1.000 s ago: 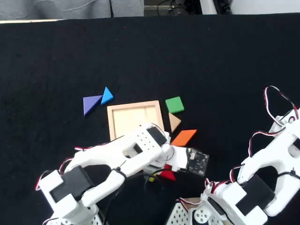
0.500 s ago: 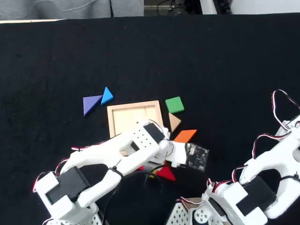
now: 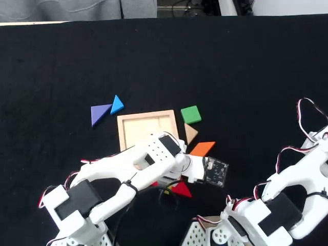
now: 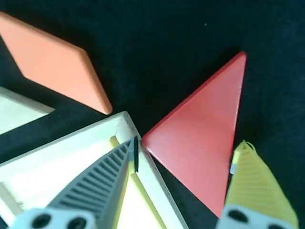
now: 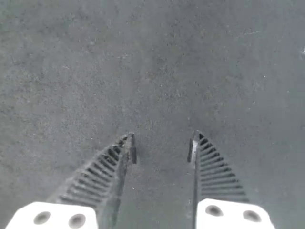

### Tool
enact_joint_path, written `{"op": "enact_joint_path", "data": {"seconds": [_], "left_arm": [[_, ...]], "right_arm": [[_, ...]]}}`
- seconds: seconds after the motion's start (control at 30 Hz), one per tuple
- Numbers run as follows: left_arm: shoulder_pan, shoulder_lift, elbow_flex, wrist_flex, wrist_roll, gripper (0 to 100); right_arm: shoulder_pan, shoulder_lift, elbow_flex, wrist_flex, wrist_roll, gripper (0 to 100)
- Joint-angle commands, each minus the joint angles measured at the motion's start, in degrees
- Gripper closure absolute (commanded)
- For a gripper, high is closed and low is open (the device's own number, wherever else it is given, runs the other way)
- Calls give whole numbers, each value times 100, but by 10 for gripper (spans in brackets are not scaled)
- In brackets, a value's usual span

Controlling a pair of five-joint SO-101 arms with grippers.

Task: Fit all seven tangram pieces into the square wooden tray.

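Note:
The square wooden tray (image 3: 138, 124) lies mid-table, its near part under my left arm (image 3: 148, 159). In the left wrist view my left gripper (image 4: 188, 145) is open. Its grey finger (image 4: 109, 176) hangs over the tray's corner (image 4: 123, 118) and its yellow finger (image 4: 252, 186) is past the red triangle (image 4: 200, 138), which lies flat between them. A pale yellow piece (image 4: 136, 212) seems to lie inside the tray by that corner. The red triangle (image 3: 182, 189) sits near the table's front. My right gripper (image 5: 162, 143) is open over bare black cloth.
Loose pieces ring the tray: a purple triangle (image 3: 100, 113) and a blue triangle (image 3: 117, 104) on one side, a green square (image 3: 190, 114), a tan triangle (image 3: 190, 132) and an orange parallelogram (image 3: 201, 149) on the other. The right arm (image 3: 297, 195) is at the front right.
The right arm drew to the right a little, then held still. The left arm shifted only slightly above the tray's corner and the red triangle.

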Motion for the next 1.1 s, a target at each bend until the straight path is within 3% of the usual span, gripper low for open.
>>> {"op": "enact_joint_path", "data": {"seconds": [0.0,0.33,1.07], "left_arm": [[127,53,-154,-35,0,680],[655,149,22,18,369,696],[233,519,-207,105,738,695]], "right_arm": [[-79,-92,-198,26,35,808],[-79,-48,-198,18,35,808],[-202,-48,-189,18,35,808]]}}
